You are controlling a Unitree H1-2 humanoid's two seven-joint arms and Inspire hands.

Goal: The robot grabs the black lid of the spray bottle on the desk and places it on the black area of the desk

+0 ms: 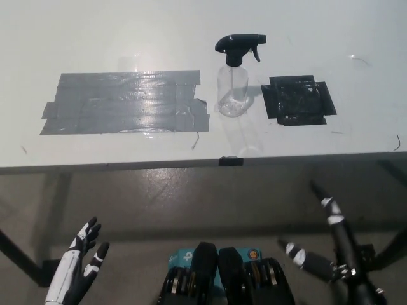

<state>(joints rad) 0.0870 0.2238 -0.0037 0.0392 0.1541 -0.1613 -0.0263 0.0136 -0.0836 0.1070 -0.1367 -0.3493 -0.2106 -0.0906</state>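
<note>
A clear spray bottle (233,91) stands upright on the white desk (191,38), topped by its black trigger lid (238,47). Just to its right lies the black taped area (298,100). My white left hand (81,262) hangs low at the lower left, below the desk's front edge, fingers spread and empty. The black right hand (327,244) is at the lower right, also below the desk edge, fingers apart and holding nothing. Both hands are far from the bottle.
A wide grey tape patch (124,101) covers the desk left of the bottle. A small black tape tab (231,161) sits on the front edge. Dark table legs and floor show beneath the desk.
</note>
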